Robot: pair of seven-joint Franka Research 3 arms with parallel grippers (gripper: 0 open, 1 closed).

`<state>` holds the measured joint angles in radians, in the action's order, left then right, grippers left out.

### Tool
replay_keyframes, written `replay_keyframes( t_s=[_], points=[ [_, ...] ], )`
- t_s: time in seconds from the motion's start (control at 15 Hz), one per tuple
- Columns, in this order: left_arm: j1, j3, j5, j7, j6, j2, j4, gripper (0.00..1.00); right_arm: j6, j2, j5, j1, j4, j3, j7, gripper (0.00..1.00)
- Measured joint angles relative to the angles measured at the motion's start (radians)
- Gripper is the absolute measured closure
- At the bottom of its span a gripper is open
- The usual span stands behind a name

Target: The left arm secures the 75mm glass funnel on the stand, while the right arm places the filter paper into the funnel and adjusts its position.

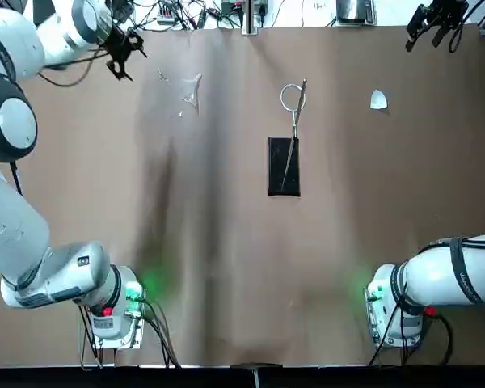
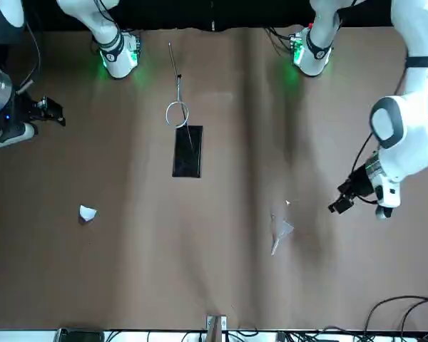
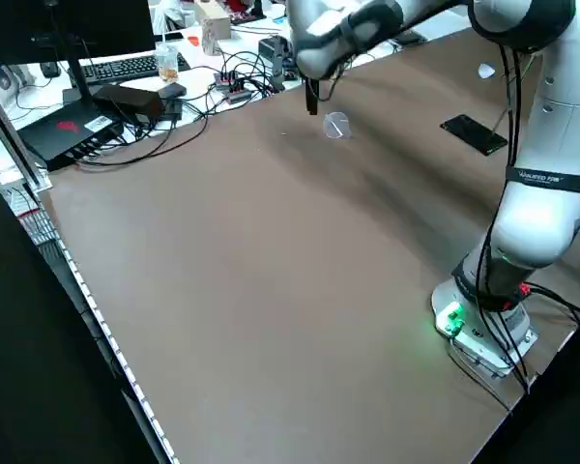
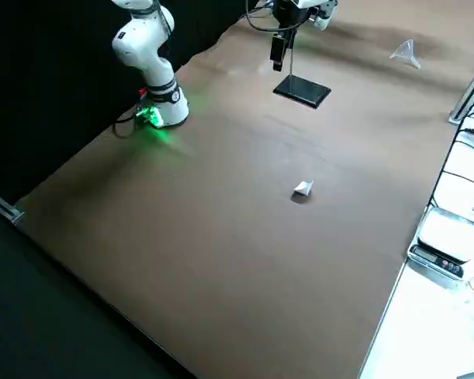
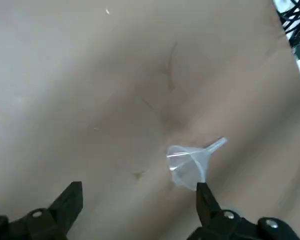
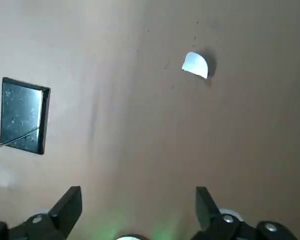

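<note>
The left gripper point(image 5: 135, 200), jaws wide, should probably descend to straddle the glass funnel point(image 5: 192, 162) lying by its finger.

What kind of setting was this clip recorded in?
Probably a robotics lab bench. A brown-covered table carries a clear glass funnel, a black-based ring stand and a folded white filter paper, with tangled cables and a keyboard alongside.
</note>
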<state>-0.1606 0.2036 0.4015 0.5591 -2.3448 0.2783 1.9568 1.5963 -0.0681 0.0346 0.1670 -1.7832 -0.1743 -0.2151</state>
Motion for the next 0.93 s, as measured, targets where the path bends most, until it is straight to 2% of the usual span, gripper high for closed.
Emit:
replay_keyframes(
  t_s=[0.27, 0.53, 0.67, 0.8, 0.93],
  points=[
    [0.111, 0.003, 0.251, 0.058, -0.31, 0.045, 0.1, 0.0, 0.023, -0.001, -0.004, 0.005, -0.021, 0.0, 0.0, 0.0],
    [0.264, 0.004, 0.459, 0.138, -0.585, 0.127, 0.115, 0.0, 0.053, -0.001, -0.007, 0.008, -0.022, 0.0, 0.0, 0.0],
    [0.302, 0.004, 0.515, 0.148, -0.635, 0.166, 0.098, 0.0, 0.053, 0.002, -0.008, 0.013, -0.023, 0.0, 0.0, 0.0],
    [0.305, 0.003, 0.53, 0.15, -0.64, 0.195, 0.08, 0.0, 0.055, 0.017, -0.008, 0.014, -0.024, 0.0, 0.001, 0.0],
    [0.3, 0.0, 0.53, 0.15, -0.64, 0.223, 0.062, 0.0, 0.086, 0.066, -0.007, 0.015, -0.023, -0.001, 0.001, 0.0]
  ],
)
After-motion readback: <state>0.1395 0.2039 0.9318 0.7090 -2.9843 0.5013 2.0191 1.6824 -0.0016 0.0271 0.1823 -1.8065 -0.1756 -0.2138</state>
